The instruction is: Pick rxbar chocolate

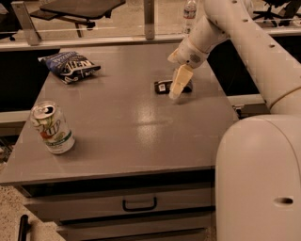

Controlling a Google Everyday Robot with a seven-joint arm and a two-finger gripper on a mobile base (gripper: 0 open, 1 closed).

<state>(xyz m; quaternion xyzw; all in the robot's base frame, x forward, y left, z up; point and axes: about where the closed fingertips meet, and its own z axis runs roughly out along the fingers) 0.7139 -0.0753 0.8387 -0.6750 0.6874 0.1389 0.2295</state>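
Note:
The rxbar chocolate (163,86) is a small flat black bar with a white label patch, lying on the grey table (127,122) right of centre. My gripper (176,92) hangs from the white arm that comes in from the upper right. Its pale fingers point down and cover the right part of the bar. The tips are at or just above the table in front of the bar.
A dark blue chip bag (68,66) lies at the back left of the table. A green-and-white soda can (51,128) stands near the front left. The robot's white body (258,179) fills the lower right. A water bottle (189,11) stands behind the table.

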